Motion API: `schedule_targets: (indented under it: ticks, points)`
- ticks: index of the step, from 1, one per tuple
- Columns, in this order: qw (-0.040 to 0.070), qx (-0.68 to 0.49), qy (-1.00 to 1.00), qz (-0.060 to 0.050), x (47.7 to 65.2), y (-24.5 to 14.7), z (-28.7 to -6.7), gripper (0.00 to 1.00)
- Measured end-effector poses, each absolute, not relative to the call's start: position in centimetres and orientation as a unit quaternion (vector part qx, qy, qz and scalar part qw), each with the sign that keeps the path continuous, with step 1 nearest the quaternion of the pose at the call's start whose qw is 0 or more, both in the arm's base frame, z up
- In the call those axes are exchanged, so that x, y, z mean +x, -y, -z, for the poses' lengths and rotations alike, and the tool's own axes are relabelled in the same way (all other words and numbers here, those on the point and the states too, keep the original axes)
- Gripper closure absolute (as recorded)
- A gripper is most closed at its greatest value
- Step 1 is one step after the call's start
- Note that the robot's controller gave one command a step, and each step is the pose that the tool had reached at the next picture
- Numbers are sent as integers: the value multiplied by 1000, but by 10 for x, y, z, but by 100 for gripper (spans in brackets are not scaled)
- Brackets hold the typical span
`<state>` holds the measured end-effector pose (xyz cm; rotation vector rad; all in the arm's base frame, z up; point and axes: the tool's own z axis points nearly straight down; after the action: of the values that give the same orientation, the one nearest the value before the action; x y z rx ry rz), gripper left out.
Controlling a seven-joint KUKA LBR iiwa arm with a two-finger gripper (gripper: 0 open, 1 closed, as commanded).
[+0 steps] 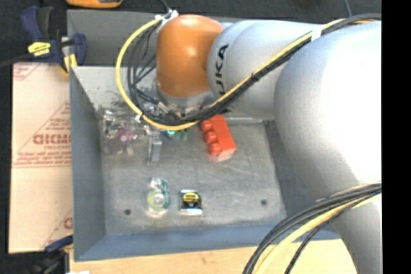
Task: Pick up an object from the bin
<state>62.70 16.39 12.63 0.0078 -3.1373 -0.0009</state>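
Note:
My gripper (155, 148) hangs below the orange wrist cover over the bin's left middle, low above the floor. Just left of it lies a clear plastic piece with purple bits (119, 132), near the left wall. An orange-red toy brick (217, 137) lies to its right, partly under the arm. Towards the front lie a clear round item with a green part (157, 196) and, beside that, a small yellow and black tape measure (190, 201). Nothing shows in the gripper.
The big silver arm covers the bin's right and back parts. A small green thing (174, 134) peeks out under the wrist. Bare grey floor lies between the gripper and the two front items.

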Motion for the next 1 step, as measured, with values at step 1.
schedule_targets:
  ticks: [1]
  points:
    - [-1,161,987,0,558,-170,-71,0]
